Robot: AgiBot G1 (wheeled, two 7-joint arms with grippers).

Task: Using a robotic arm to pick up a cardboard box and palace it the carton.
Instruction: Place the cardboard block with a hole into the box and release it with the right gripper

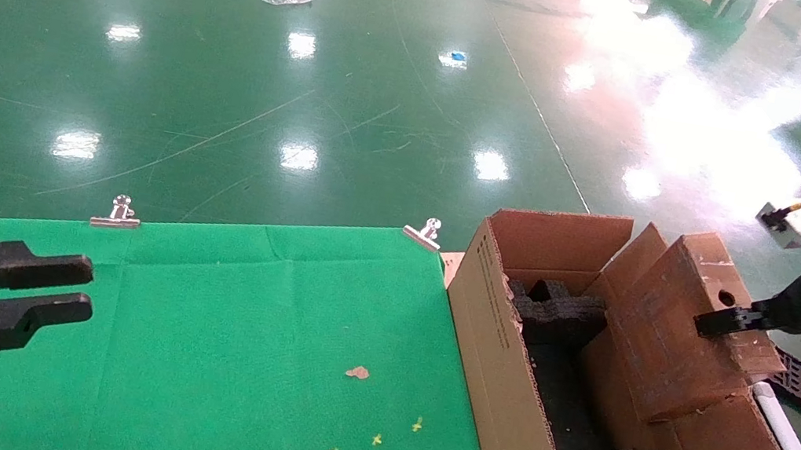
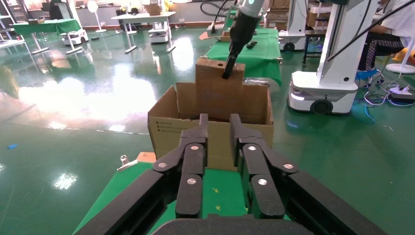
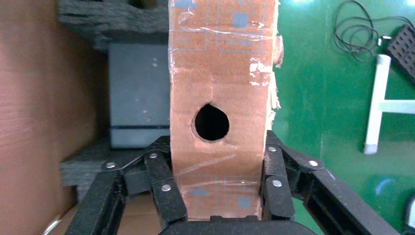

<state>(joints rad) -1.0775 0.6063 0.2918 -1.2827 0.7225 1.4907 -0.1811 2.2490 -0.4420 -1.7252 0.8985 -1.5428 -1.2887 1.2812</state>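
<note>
One cardboard box [image 1: 678,330] in right claw [image 1: 721,321] grip over one carton [image 1: 506,368]; left claw [image 1: 61,289] released.

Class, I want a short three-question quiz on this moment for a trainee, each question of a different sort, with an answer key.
1. True or false: the right gripper is shut on the cardboard box.
2. Where is the box's lower end? A) on the green cloth B) inside the carton C) on the floor
3. Fill in: the left gripper hangs over the ____ cloth.

Key: 1 true; 2 B; 3 green.
</note>
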